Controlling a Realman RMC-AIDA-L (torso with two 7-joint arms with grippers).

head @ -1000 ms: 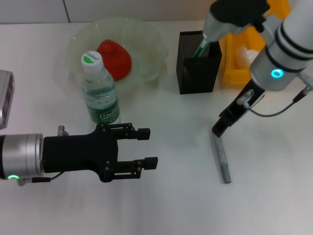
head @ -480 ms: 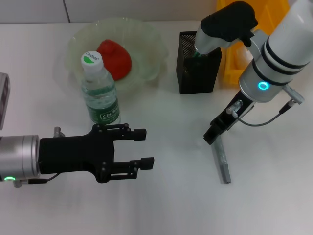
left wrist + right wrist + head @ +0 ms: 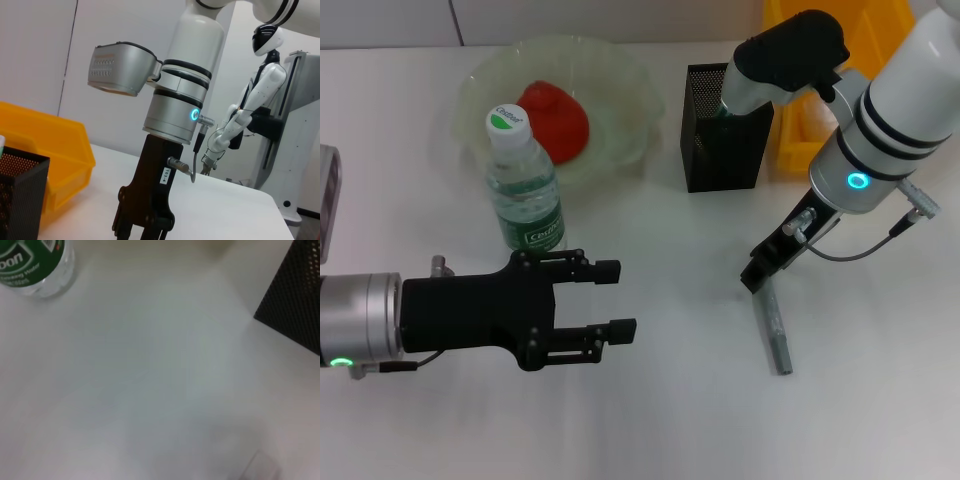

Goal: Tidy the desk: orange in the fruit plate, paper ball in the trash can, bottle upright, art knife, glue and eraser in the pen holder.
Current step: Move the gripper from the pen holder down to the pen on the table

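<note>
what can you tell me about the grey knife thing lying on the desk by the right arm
The art knife is a slim grey bar, metal or plastic by its look, lying flat on the white desk in front of the black mesh pen holder. In the head view it runs lengthwise away from the robot, slightly slanted. Its far end sits right under the right gripper, which is lowered at that end; whether they touch cannot be told. No blade shows. Nothing else lies against it.
</note>
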